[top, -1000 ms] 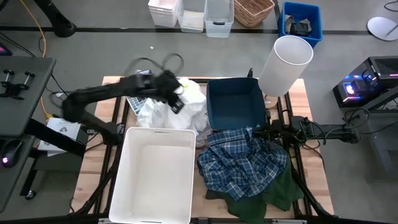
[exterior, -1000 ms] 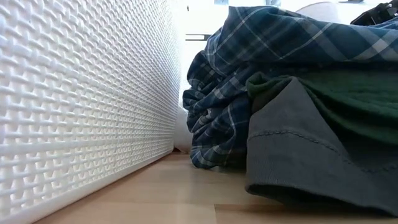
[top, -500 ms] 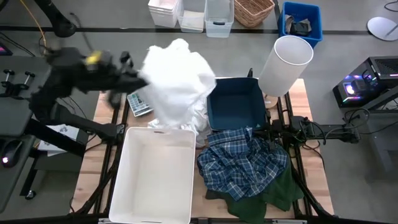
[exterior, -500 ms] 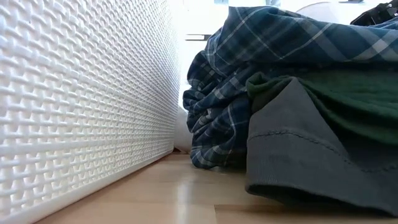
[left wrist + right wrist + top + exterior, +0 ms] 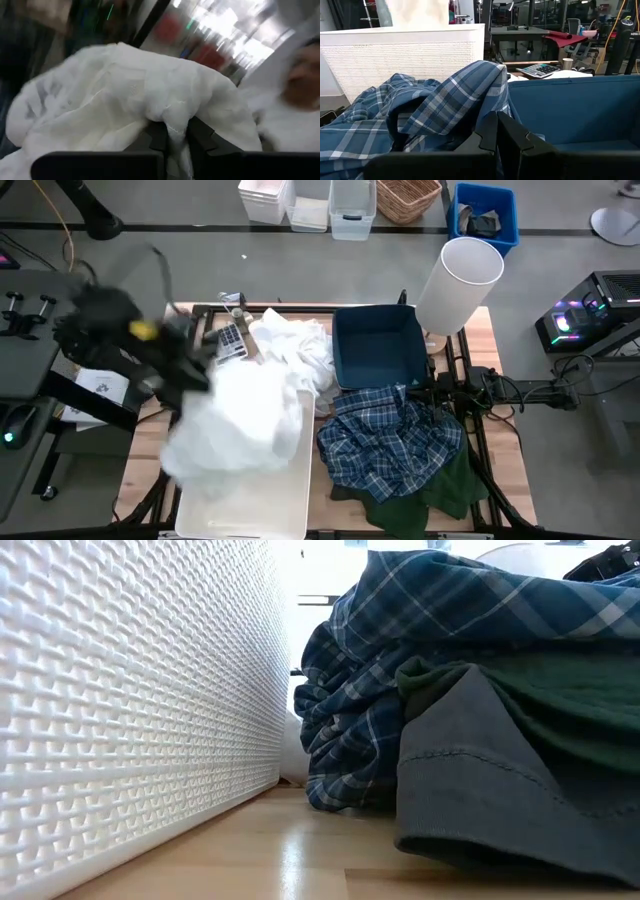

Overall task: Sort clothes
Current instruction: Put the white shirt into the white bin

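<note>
holding: the left gripper point(image 5: 172, 142) has its two dark fingers point(image 5: 156, 137) closed together on a fold of a white garment point(image 5: 235, 420), which bulges out past them in the left wrist view
left arm: blurred in the high view, over the table's left edge, beside the white bin point(image 5: 250, 500)
white garment: hangs spread over the far half of the white bin and spills past its left rim
other whites: a second heap of white clothes point(image 5: 300, 350) lies on the table behind the bin, just left of the dark blue bin point(image 5: 378, 345)
calculator: a grey calculator point(image 5: 232, 340) sits at the heap's left side
right gripper: the right gripper point(image 5: 496, 134) rests low at the right side of the table, fingers closed on a fold of the plaid shirt point(image 5: 440, 105)
plaid shirt: crumpled on the table right of the white bin and in front of the dark blue bin, touching only the blue bin
dark green garment: the dark green garment point(image 5: 540, 700) lies under the plaid shirt's near edge
dark grey garment: the dark grey garment point(image 5: 480, 780) lies against the green one, its hem on the wooden table point(image 5: 300, 870)
low view: the white bin's textured wall fills the left side, close to the plaid shirt
</note>
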